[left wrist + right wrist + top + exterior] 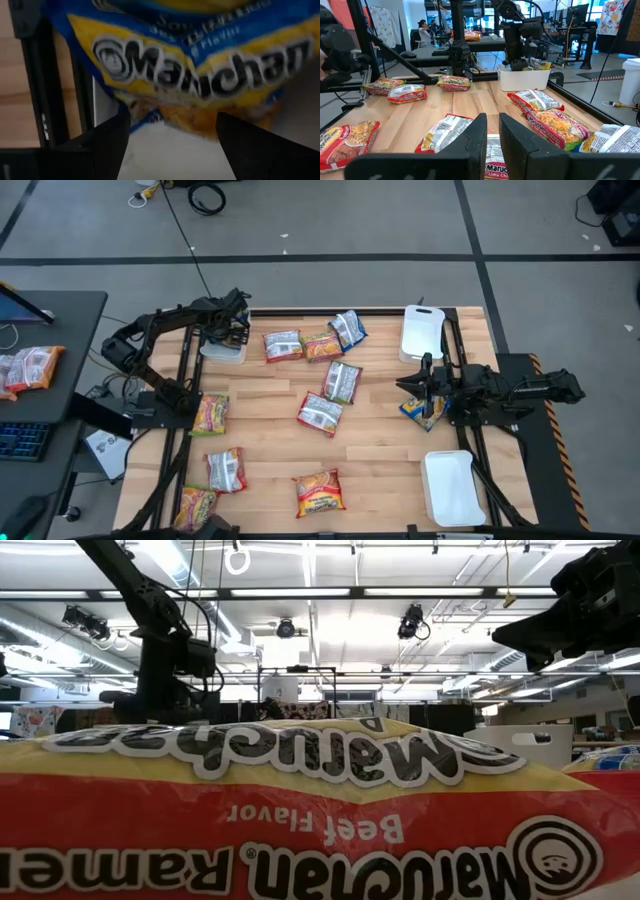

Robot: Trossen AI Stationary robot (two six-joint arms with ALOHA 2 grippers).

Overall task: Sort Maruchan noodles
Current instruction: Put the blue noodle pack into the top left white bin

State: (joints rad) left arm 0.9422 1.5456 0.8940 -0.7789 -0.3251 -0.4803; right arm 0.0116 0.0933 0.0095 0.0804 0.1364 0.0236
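Observation:
My left gripper [232, 330] hangs open over the white tray [222, 352] at the table's far left. A blue-yellow Maruchan packet [200, 65] lies just ahead of its fingers, over the tray's white floor. In the right wrist view the same packet [540, 63] sits in that tray [522, 79]. My right gripper [412, 387] hovers at mid-right with its fingers close together, holding nothing. Another blue-yellow packet [422, 411] lies under that arm. Several more packets lie flat on the wood, among them a silver-white one [320, 414] and an orange-red one [320, 492]. My left gripper stands open with one finger [107, 142] on each side of the blue-yellow packet's lower edge [165, 112]. Whether a finger touches the packet, I cannot tell.
Two more white trays stand on the right side, one far [422, 332] and one near [452, 487]. Yellow-green packets [211, 413] lie near the left arm's base. An orange-red Beef packet [320, 810] lies right in front of the low camera. The black frame rails [470, 440] run along both sides.

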